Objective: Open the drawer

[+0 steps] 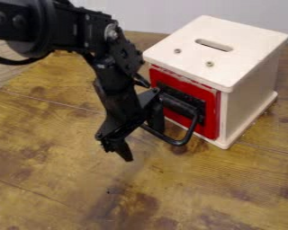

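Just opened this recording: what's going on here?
A black robot arm has its tool down at the big black loop handle of a red-fronted drawer in a cream-white box on a wooden tabletop. It appears to be going for the handle, though whether it has a grip cannot be made out. The drawer looks closed, its front sitting within the box.

Red, black and cream against brown wood grain
Was red on the drawer front (pixel 208 127), black on its plate (pixel 186 100) and loop handle (pixel 191 131); cream-white over the cube box (pixel 240 85), with silvery screw heads (pixel 211 64) on top; black across the robot arm (pixel 108 56); yellowish brown, darkly streaked and blotched, along the wooden tabletop (pixel 44 144).
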You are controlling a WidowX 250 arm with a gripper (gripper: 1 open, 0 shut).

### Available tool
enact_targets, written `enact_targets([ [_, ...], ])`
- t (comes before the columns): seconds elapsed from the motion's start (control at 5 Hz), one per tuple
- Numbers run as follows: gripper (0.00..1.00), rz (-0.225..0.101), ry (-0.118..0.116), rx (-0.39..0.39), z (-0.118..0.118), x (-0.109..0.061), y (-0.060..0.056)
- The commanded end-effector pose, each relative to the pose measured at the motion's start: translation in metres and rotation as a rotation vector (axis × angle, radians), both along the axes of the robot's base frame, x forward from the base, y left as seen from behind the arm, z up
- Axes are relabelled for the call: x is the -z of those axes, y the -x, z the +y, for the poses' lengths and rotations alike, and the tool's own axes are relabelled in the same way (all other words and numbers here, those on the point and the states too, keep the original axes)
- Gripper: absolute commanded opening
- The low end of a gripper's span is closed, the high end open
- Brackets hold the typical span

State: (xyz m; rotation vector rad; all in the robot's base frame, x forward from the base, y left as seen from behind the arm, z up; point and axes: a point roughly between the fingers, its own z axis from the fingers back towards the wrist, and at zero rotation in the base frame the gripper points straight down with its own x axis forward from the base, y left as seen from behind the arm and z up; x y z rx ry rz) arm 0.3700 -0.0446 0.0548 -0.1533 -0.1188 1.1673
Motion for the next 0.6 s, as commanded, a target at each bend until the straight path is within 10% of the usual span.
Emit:
enact_targets([
  [0.0,1.00,-0.016,-0.024,-0.013,0.0005,-0.0019,0.0000],
  [0.4,1.00,-0.017,-0.048,-0.044,0.0013,0.0049,0.0008],
])
